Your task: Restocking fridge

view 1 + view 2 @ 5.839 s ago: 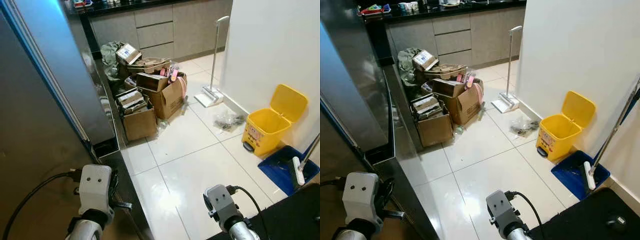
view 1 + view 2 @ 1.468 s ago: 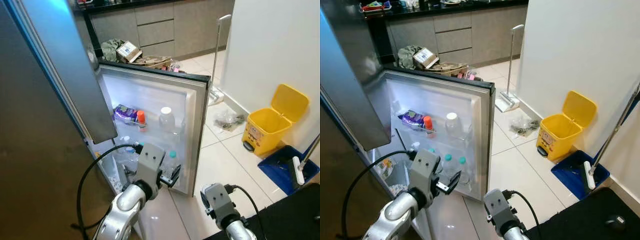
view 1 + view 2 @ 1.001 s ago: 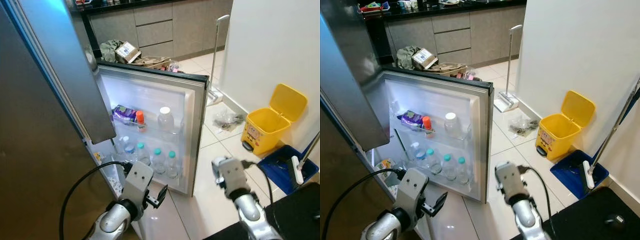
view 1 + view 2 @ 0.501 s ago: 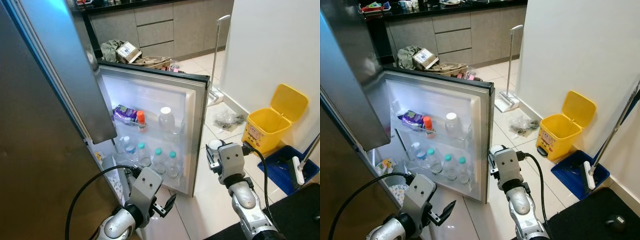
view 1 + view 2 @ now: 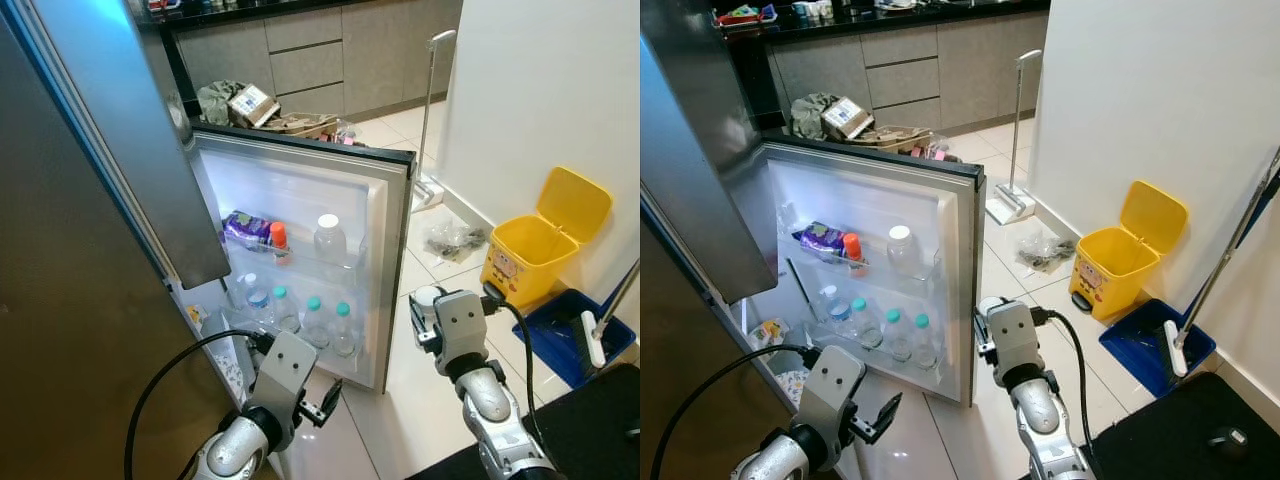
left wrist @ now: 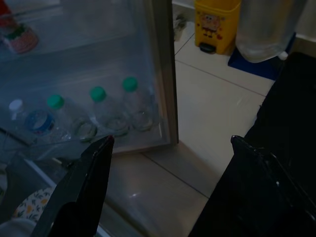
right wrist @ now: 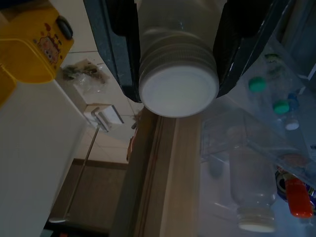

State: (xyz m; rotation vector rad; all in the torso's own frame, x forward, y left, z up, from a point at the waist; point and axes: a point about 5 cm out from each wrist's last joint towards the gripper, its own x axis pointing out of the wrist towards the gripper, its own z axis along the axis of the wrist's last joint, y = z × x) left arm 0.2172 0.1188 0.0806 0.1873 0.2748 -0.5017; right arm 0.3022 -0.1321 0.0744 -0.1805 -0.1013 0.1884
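Clear plastic bottle (image 7: 178, 74) with a white cap is clamped between the right gripper (image 7: 177, 54) fingers, cap end pointing up. In the head views that gripper (image 5: 430, 310) sits just right of the open fridge door's (image 5: 385, 260) free edge, near its lower half, above the pale tiled floor (image 5: 440, 300).

Door is swung wide, inner side facing the robot. Upper door shelf (image 5: 300, 262): purple packet (image 5: 243, 228) on the left, red-capped bottle (image 5: 278, 238) beside it, big clear white-capped bottle (image 5: 329, 240) further right. Lower door shelf: row of small water bottles (image 5: 300, 320), one white cap on the left, the rest green caps.

Left gripper (image 5: 325, 400) is low and near, in front of the door's bottom edge, fingers spread wide, holding nothing. Left wrist view looks between its fingers (image 6: 89, 177) at the bottle row (image 6: 94, 113) and the floor.

Right of the fridge: yellow pedal bin (image 5: 535, 245) with lid up against the white wall, blue dustpan (image 5: 570, 340) beside it. Far behind the door: cardboard boxes (image 5: 270, 110) piled in front of grey cabinets (image 5: 320, 55), a floor mop (image 5: 428, 120) leaning on the wall.
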